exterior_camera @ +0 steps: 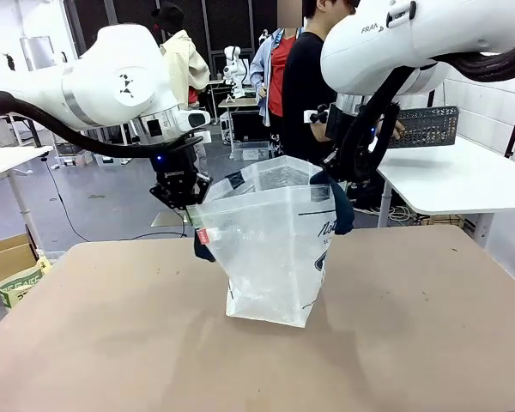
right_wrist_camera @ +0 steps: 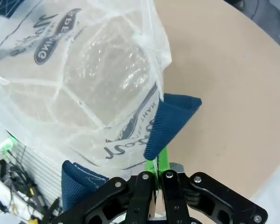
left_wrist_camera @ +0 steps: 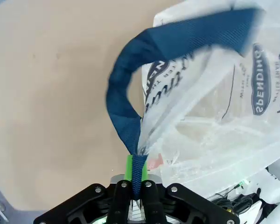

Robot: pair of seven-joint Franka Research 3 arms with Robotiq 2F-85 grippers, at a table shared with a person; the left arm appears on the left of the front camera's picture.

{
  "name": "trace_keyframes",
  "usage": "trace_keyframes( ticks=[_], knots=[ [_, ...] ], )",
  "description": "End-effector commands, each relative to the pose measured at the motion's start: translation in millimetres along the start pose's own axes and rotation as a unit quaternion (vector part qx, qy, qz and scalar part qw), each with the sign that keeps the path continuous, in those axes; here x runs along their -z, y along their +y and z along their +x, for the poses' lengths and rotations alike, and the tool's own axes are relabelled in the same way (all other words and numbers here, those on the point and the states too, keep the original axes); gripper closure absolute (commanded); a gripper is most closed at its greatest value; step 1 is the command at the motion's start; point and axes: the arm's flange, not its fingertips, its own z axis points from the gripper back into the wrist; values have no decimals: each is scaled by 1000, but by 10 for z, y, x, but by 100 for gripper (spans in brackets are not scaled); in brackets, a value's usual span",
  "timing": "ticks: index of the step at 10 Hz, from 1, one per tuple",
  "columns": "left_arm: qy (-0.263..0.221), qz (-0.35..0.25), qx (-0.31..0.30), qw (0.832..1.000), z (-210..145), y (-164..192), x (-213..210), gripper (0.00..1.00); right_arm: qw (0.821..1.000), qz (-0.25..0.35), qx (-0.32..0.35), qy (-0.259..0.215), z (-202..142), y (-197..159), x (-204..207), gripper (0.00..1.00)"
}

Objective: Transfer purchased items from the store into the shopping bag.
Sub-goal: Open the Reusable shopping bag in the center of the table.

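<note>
Navy handles [left_wrist_camera: 123, 116] of the shopping bag [exterior_camera: 270, 249] sit clamped inside both jaws.

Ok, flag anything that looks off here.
Nothing spilled or torn. The bag stands on the table, its mouth stretched open, the left gripper and right gripper each shut on a navy handle. Only oddity: the basket is far back by the person, away from the bag.
</note>
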Motion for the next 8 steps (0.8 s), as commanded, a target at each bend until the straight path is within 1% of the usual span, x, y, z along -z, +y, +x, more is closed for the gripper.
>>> trace_keyframes(
  ticks=[1, 2, 3, 5, 7, 8],
  knots=[
    [11, 63, 6, 998, -165, 86, -21, 100, 999, -11, -48, -3, 90, -124, 31, 100],
    [-1, 79, 2, 997, -226, 138, -56, 100, 998, -8, -70, -4, 172, -85, 61, 100],
    [-12, 75, -6, 997, -261, 212, -112, 100, 995, -16, -97, -6, 269, -4, 83, 100],
    [-25, 82, -12, 996, -319, 368, -205, 100, 991, -30, -128, 13, 481, 105, 137, 100],
    [-14, 88, -8, 996, -315, 535, -158, 100, 989, -39, -136, 33, 588, 145, 212, 100],
    [-10, 83, -4, 996, -306, 609, -118, 100, 989, -41, -139, 34, 615, 154, 245, 100]
  ],
)
